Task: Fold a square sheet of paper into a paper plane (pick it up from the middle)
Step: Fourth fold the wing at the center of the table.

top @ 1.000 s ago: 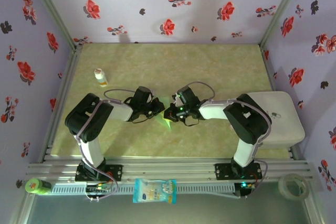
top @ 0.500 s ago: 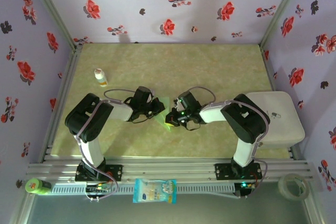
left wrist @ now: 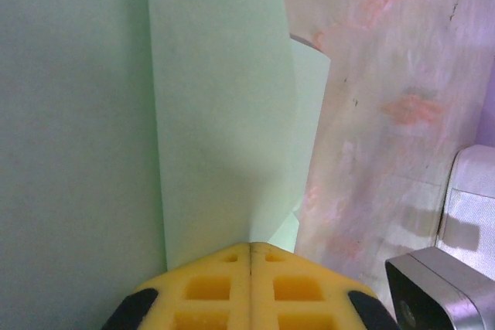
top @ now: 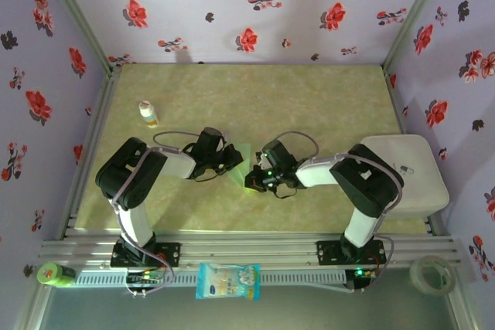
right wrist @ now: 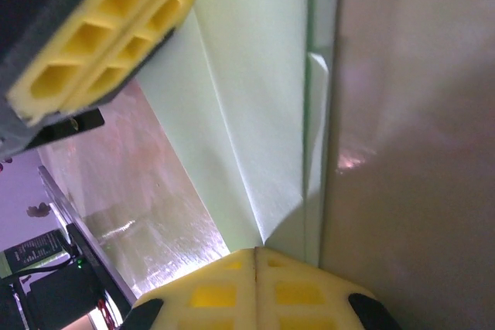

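The square sheet of paper (top: 237, 172), pale mint and creased into overlapping panels, lies on the table (top: 325, 98), right of the white bottle (top: 148, 114) and nearer the front edge. Both arms reach low and inward to it. The left gripper (left wrist: 250, 246) and right gripper (right wrist: 257, 251) each press down on the paper, yellow pads pressed together. The wrist views show fold lines and a small tucked corner, while from above the paper is just a green sliver.

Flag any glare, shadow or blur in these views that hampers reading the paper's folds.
Top external: sharp, evenly lit, but the green paper is small and partly covered. Left wrist: a soft shadow crosses the paper above the left tool, itself blurred. Right wrist: pale glints on the glossy table; the right tool is out of focus.
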